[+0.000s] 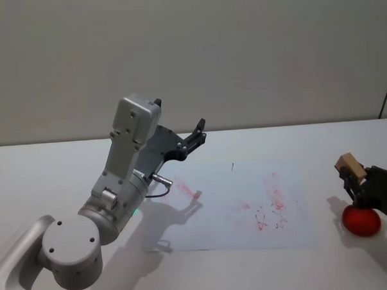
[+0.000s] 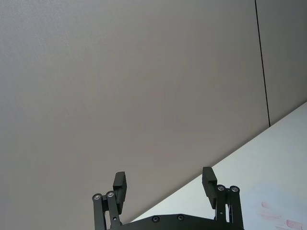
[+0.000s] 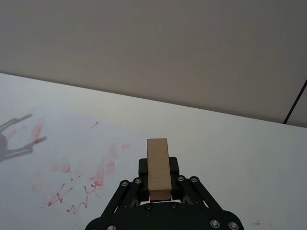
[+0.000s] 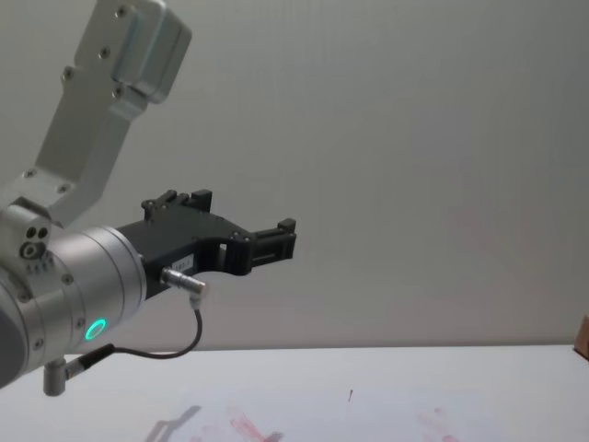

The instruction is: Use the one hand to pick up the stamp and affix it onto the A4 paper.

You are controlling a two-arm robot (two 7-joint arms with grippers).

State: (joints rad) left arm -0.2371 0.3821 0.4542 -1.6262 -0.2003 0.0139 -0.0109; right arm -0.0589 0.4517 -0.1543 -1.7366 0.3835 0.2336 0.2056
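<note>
Wooden stamp (image 3: pixel 158 168) sits clamped tilted in the right gripper (image 3: pixel 159 184), above a red ball (image 1: pixel 360 220) at three o'clock of the paper (image 1: pixel 241 207). Left gripper (image 2: pixel 165 184) hangs open, empty.

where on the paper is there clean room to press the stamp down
The stamp is held in the right gripper above a red pad, off the paper's right edge. Bare patches: the near strip along the front edge, and the far right corner past the tiny black mark. Crowded: red smudges mid-right, and the left part under the raised left gripper.
</note>
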